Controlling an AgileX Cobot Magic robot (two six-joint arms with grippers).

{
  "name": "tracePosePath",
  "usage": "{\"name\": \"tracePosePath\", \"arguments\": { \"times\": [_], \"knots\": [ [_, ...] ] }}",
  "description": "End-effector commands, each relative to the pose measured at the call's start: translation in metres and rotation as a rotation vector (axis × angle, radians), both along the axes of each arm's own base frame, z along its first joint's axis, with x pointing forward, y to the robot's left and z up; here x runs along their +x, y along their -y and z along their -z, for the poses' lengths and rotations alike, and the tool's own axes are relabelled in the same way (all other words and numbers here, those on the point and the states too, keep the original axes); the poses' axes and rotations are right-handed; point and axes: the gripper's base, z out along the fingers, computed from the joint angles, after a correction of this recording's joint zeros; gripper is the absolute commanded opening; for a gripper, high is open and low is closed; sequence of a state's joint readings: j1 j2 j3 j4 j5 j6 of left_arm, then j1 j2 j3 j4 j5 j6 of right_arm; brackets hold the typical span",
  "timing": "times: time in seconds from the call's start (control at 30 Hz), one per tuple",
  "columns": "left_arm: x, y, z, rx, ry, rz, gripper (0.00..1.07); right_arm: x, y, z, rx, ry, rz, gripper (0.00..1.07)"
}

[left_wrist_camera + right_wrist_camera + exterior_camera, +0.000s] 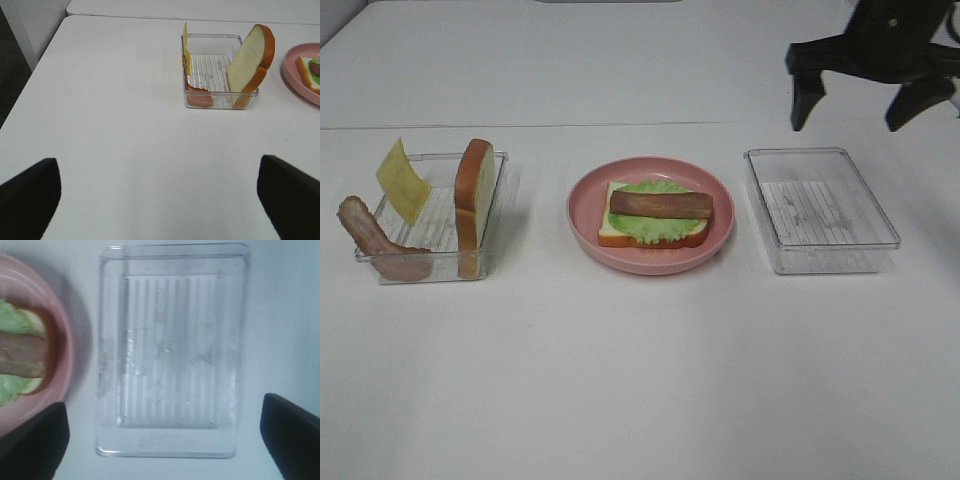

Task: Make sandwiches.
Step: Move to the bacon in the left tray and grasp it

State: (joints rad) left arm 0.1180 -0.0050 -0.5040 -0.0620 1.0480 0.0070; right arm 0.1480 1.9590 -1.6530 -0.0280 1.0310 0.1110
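Sandwich (655, 215), bread+lettuce+bacon, on pink plate (650, 266); L fingers (30, 200) & R fingers (806, 92) spread, seemingly empty.

Bread slice (611, 220) under lettuce (655, 227) and bacon (661, 205), second slice (475, 195) upright, cheese (402, 180) leaning

I counted two clear trays, a left tray (435, 220) and a right tray (820, 210); one pink plate (650, 262); two bread slices, a flat slice (612, 225) and an upright slice (475, 195); two bacon strips, a plated strip (660, 204) and a trayed strip (375, 240); one lettuce leaf (650, 228); one cheese square (402, 180).
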Motion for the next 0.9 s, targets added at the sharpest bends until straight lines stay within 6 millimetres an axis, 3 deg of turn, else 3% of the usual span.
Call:
{"name": "tracePosePath", "arguments": {
  "times": [0.03, 0.13, 0.27, 0.33, 0.4, 0.43, 0.53, 0.57, 0.6, 0.63, 0.67, 0.7, 0.73, 0.77, 0.8, 0.83, 0.87, 0.9],
  "knots": [
    [-0.001, 0.001, 0.000, 0.003, 0.025, 0.002, 1.02, -0.002, 0.033, -0.003, 0.017, -0.048, 0.013, 0.98],
    [-0.001, 0.001, 0.000, 0.003, 0.025, 0.002, 1.02, -0.006, 0.047, -0.004, 0.051, -0.089, 0.037, 0.98],
    [-0.001, 0.001, 0.000, 0.001, 0.025, 0.002, 1.02, -0.013, 0.051, -0.008, 0.035, -0.121, 0.039, 0.98],
    [-0.001, 0.001, 0.000, 0.001, 0.025, 0.002, 1.02, -0.038, 0.049, -0.015, 0.036, -0.116, 0.035, 0.98],
    [-0.001, 0.001, 0.000, 0.001, 0.025, 0.002, 1.02, -0.047, 0.048, -0.018, 0.045, -0.114, 0.034, 0.98],
    [-0.001, 0.001, 0.000, 0.001, 0.025, 0.002, 1.02, -0.071, 0.047, -0.025, 0.053, -0.104, 0.035, 0.98],
    [-0.001, 0.001, 0.000, 0.001, 0.025, 0.002, 1.02, -0.083, 0.047, -0.032, 0.053, -0.081, 0.035, 0.98],
    [-0.001, 0.001, 0.000, 0.001, 0.025, 0.002, 1.02, -0.111, 0.048, -0.038, 0.050, -0.059, 0.035, 0.98],
    [-0.001, 0.001, 0.000, 0.001, 0.025, 0.002, 1.02, -0.126, 0.049, -0.043, 0.046, -0.034, 0.034, 0.98],
    [-0.001, 0.001, 0.000, 0.001, 0.025, 0.002, 1.02, -0.126, 0.049, -0.043, 0.046, -0.034, 0.034, 0.98],
    [-0.001, 0.001, 0.000, 0.001, 0.025, 0.002, 1.02, -0.154, 0.050, -0.053, 0.042, 0.029, 0.032, 0.98],
    [-0.001, 0.001, 0.000, 0.001, 0.025, 0.002, 1.02, -0.169, 0.051, -0.059, 0.041, 0.069, 0.032, 0.98],
    [-0.001, 0.001, 0.000, 0.001, 0.025, 0.002, 1.02, -0.169, 0.051, -0.059, 0.041, 0.069, 0.032, 0.98],
    [-0.001, 0.001, 0.000, 0.001, 0.025, 0.002, 1.02, -0.198, 0.051, -0.070, 0.044, 0.160, 0.031, 0.98],
    [-0.001, 0.001, 0.000, 0.001, 0.025, 0.002, 1.02, -0.213, 0.052, -0.074, 0.045, 0.203, 0.030, 0.98],
    [-0.001, 0.001, 0.000, 0.001, 0.025, 0.002, 1.02, -0.213, 0.052, -0.074, 0.045, 0.203, 0.030, 0.98],
    [-0.001, 0.001, 0.000, 0.001, 0.025, 0.002, 1.02, -0.239, 0.052, -0.080, 0.053, 0.275, 0.030, 0.98],
    [-0.001, 0.001, 0.000, 0.001, 0.025, 0.002, 1.02, -0.250, 0.052, -0.080, 0.058, 0.300, 0.030, 0.98]
  ]
}}
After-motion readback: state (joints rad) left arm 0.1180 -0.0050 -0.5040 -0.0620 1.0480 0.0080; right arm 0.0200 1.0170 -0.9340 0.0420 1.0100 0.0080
